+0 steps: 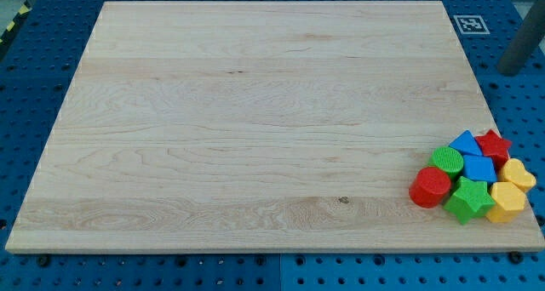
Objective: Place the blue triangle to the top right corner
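Blocks are all jammed in the lower right of the surface (255, 112). Blue triangle (466, 142) sits at the cluster's top, touching the red star (493, 144) and green cylinder (446, 161), with a blue block (479, 167) just below. My tip is visible, only as a grey rod (521, 44) at the frame's upper right, so no pincer state to tell. Triangle needs to go straight up, I'd guess.
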{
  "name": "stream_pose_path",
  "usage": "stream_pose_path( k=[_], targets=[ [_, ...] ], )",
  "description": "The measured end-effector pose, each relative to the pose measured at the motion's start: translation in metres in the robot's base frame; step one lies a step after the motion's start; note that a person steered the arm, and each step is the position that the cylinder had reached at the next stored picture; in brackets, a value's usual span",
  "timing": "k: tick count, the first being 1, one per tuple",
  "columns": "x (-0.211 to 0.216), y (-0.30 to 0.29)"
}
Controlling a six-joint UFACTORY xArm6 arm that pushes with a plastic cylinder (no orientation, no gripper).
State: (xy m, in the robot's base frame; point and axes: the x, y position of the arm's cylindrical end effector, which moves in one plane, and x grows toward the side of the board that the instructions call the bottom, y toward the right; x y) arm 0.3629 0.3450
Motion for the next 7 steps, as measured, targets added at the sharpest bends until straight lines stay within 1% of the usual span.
stream_pose_path(
  k=[2, 3, 4, 5, 6, 7],
  targets=[
    [0.0, 0.001],
    [0.035, 0.0],
    [0.098, 0.0],
    [0.135, 0.0],
    [0.145, 0.0],
    [0.152, -0.017]
  ],
)
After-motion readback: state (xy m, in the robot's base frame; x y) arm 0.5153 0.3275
